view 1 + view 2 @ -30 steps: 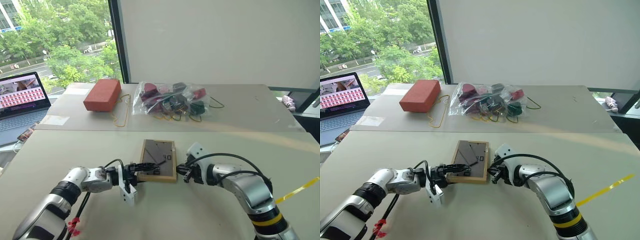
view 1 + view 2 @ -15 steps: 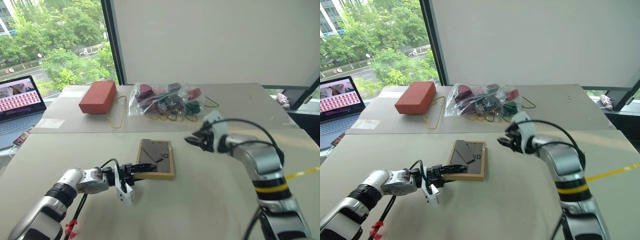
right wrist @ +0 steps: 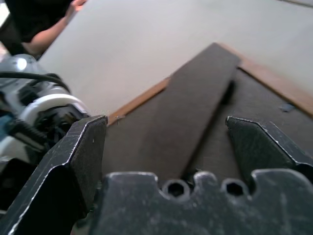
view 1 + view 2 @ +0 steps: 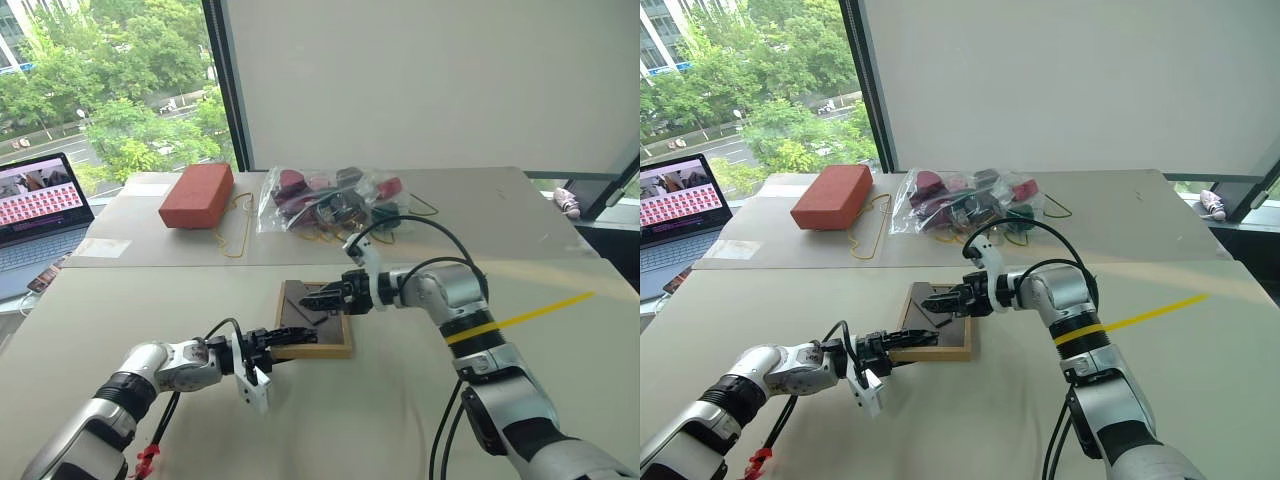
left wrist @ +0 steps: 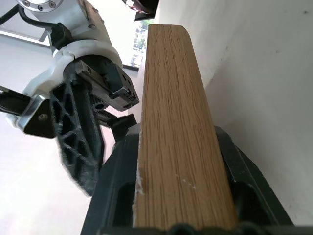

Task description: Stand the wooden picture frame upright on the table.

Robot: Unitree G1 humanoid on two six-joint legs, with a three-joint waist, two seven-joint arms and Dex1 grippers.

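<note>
Left gripper [image 4: 281,349] clamps wooden picture frame [image 4: 316,318] edge, pinning it face-down on the table [image 4: 400,420] so wide-open, empty right gripper [image 4: 318,298] can reach the fold-out stand [image 3: 195,117].

The beige table [image 4: 400,400] bears the wooden picture frame [image 4: 314,318], face-down.

The left gripper [image 4: 283,342] clamps the wooden picture frame [image 4: 315,320] by its near edge. The right gripper [image 4: 312,297] hovers spread above its dark backing

I can read no text, label, brand or number here. The laptop [image 4: 40,205] on the far left shows rows of small pictures, but no words are legible there.
</note>
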